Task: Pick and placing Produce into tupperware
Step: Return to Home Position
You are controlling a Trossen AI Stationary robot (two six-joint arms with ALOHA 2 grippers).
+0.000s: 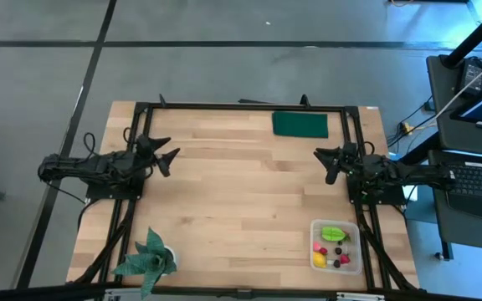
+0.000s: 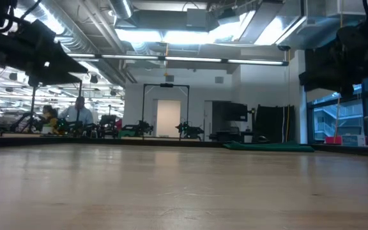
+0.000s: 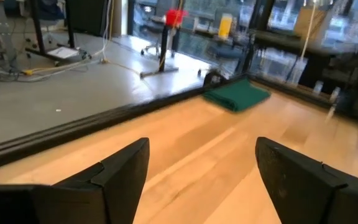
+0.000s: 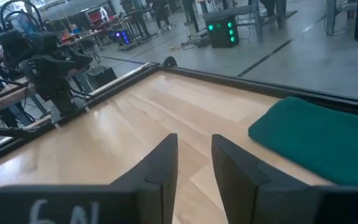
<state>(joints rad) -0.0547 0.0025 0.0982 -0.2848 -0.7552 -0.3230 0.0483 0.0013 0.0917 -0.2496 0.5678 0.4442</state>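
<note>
High view: produce (image 1: pixel 334 233) indistinct in tupperware (image 1: pixel 336 222); left gripper (image 1: pixel 172 155) gapes empty, right gripper (image 1: pixel 323 163) barely parted, empty.

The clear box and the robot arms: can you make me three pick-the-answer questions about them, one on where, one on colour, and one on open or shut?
1. Where does the tupperware stand?
A) beside the potted plant
B) in a corner of the table, on the right arm's side
C) under the left arm

2. What colour is the flat mat?
A) red
B) dark green
C) white

3. How is the left end effector?
A) shut on a fruit
B) shut on a leaf
C) open, holding nothing

Answers:
1 B: the high view shows it in the corner near the right arm's base.
2 B: it looks dark green in three views.
3 C: the left wrist view shows its fingers wide apart, with only bare wood between them.
</note>
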